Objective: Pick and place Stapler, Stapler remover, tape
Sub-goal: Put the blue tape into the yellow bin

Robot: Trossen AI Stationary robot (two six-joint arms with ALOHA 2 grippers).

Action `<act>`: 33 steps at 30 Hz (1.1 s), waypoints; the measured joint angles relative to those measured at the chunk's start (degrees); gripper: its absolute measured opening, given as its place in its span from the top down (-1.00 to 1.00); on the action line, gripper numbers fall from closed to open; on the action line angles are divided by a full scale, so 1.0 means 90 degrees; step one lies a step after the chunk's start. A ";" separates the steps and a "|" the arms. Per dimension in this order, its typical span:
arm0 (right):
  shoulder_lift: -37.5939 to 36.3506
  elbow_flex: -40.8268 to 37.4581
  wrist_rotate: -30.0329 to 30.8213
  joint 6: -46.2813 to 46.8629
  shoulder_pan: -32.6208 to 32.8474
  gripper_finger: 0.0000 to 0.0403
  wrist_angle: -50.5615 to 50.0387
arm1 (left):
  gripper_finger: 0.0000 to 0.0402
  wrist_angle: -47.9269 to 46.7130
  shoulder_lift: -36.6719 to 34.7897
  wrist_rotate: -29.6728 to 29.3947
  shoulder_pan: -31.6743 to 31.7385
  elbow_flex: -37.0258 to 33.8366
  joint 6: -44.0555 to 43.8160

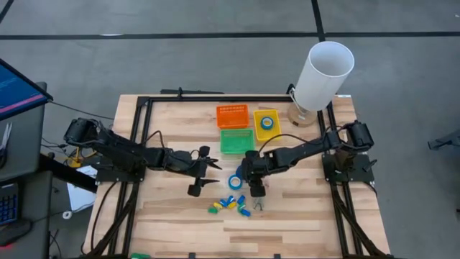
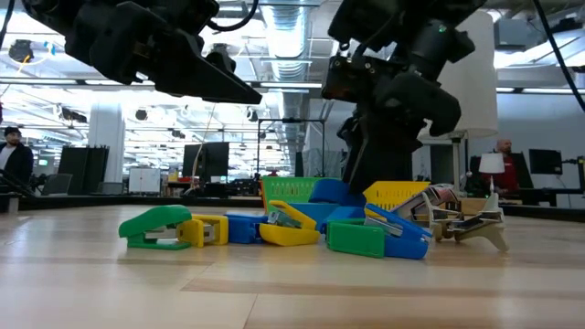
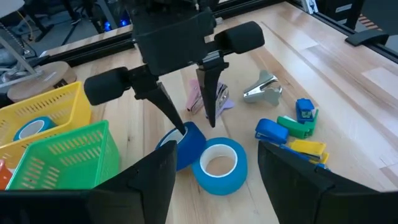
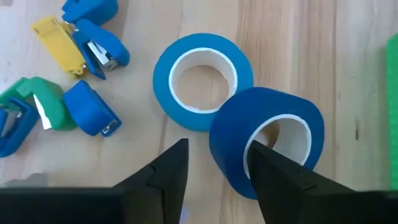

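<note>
Right wrist view: right hand (image 4: 214, 165) astride wall of tilted dark-blue tape roll (image 4: 267, 140), one finger inside hollow centre, one outside, fingers not visibly clamped. Second light-blue tape ring (image 4: 202, 81) flat on wooden tabletop (image 4: 149, 37), touching first. Small blue, yellow, green staplers (image 4: 74, 43) nearby. Left hand (image 1: 208, 165) hovers open beside green basket (image 1: 236, 142).
</note>
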 joint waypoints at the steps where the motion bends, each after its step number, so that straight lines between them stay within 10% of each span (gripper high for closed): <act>1: 0.0000 0.0000 -0.0049 -0.0053 -0.0031 0.26 0.0000 | -0.06 0.0000 0.0000 0.0000 0.0000 0.0000 -0.0001; 15: -0.0068 0.0000 -0.0111 -0.0451 -0.0226 0.90 -0.0157 | -0.06 0.0015 0.0000 0.0000 0.0000 0.0000 -0.0012; 22: -0.0503 -0.0007 -0.0026 -0.0298 -0.0242 0.88 -0.0552 | -0.06 0.0022 0.0000 0.0000 0.0000 0.0000 -0.0013; 33: -0.1778 0.0000 0.2672 -0.0155 -0.0748 0.86 -0.1464 | -0.06 0.0044 0.0000 0.0002 0.0000 0.0000 -0.0015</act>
